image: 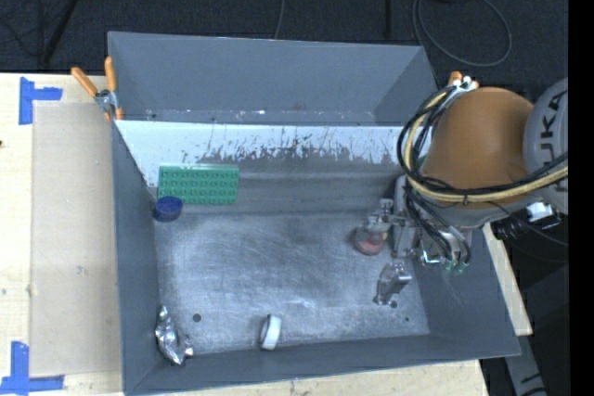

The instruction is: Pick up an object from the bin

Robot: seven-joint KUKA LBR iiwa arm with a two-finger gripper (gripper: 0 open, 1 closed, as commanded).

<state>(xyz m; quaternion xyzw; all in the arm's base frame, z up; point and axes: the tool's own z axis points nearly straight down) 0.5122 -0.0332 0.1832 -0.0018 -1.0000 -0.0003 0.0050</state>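
Grey bin [278, 79]: your gripper [386, 257] stands open beside one reddish lump [368, 242]; one each of green Lego plate [199, 184], blue cap [168, 209], foil wad [173, 337], white ring [270, 331].

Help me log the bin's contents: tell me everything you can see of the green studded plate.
The green studded plate is a flat rectangle covered in rows of small studs, plastic by its look, seemingly whole. It lies in the far left corner of the bin, long side along the back wall's foot; flat or leaning, I cannot tell. A small blue cap sits at its lower left corner, touching or nearly so. The gripper is well away, at the bin's right side.
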